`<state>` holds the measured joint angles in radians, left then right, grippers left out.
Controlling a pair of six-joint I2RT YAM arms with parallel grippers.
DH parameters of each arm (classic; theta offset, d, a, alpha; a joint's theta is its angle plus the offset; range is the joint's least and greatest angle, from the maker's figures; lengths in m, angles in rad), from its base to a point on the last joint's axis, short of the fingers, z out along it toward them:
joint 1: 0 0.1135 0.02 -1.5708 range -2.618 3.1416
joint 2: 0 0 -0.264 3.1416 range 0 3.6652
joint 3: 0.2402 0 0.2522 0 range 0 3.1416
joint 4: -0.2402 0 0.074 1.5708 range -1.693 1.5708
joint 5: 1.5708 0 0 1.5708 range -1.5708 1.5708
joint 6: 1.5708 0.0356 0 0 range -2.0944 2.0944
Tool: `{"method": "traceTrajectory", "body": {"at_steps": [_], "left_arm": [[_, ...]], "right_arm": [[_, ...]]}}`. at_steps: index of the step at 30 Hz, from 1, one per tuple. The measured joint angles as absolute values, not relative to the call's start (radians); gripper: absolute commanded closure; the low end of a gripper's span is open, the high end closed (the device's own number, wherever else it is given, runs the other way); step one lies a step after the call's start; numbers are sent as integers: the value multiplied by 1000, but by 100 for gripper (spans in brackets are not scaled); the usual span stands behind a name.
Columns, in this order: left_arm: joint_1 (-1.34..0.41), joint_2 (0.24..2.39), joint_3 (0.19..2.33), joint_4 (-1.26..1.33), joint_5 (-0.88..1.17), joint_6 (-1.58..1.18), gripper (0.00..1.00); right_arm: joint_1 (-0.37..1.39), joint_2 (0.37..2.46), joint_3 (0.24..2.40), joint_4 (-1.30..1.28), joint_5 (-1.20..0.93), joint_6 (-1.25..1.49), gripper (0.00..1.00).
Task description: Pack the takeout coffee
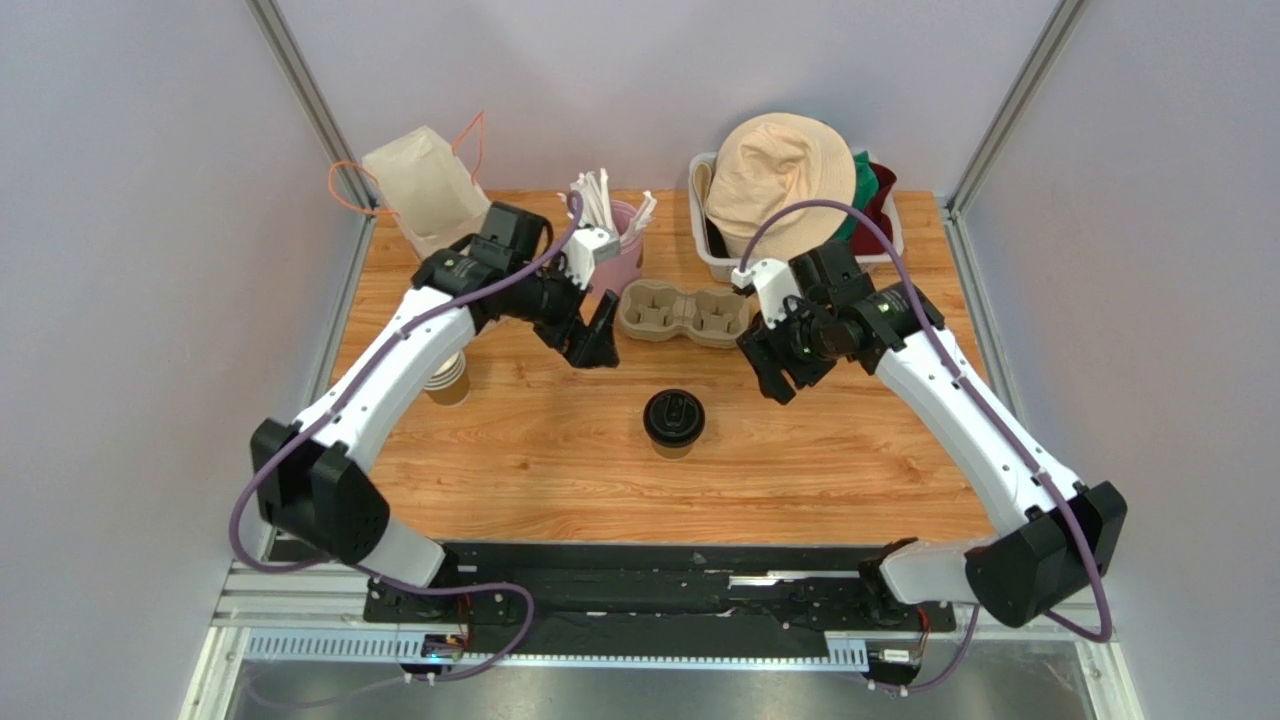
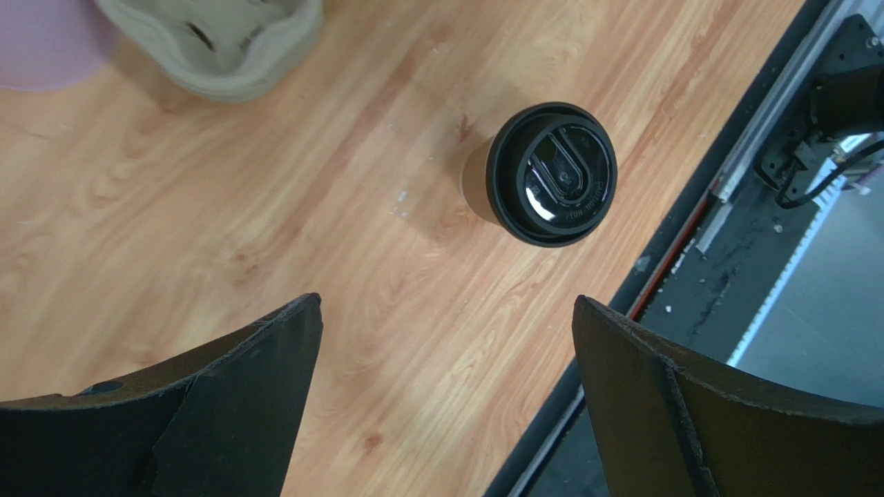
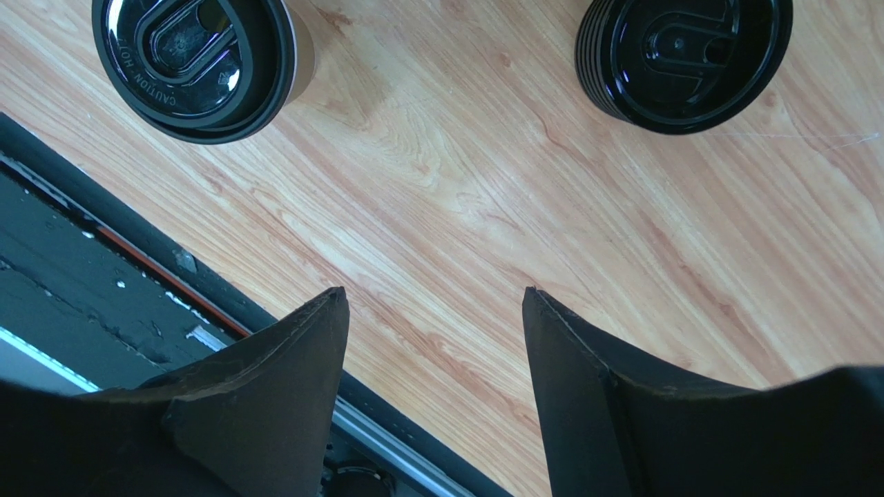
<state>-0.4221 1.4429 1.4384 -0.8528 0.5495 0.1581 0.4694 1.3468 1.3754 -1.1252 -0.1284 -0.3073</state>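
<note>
Probably light and crushable, this cup; slick lid. Best pinched gently round the paper wall. Both apart, empty: left gripper, right gripper.

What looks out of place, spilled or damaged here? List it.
Nothing looks spilled or damaged. The lidded cup stands upright at the centre of the table, its black lid seated level. The only oddity: a beige bucket hat heaped over clothes in the bin at the back right, unrelated to coffee.

Brown cup, black lid, woodgrain table
</note>
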Motion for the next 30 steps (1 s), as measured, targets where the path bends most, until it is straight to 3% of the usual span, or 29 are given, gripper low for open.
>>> {"method": "traceTrajectory", "body": {"at_steps": [8,15,30], "left_arm": [[-467,1685,1462,-857,620,79,1],[-546,1753,1509,-850,646,33,1],[-595,1868,1520,-816,647,-4,5]], "right_arm": [[371,1234,1299,-1017,-176,-258,34],[249,1191,1227,-976,-220,-253,35],[232,1129,1190,-959,-254,-253,36]]}}
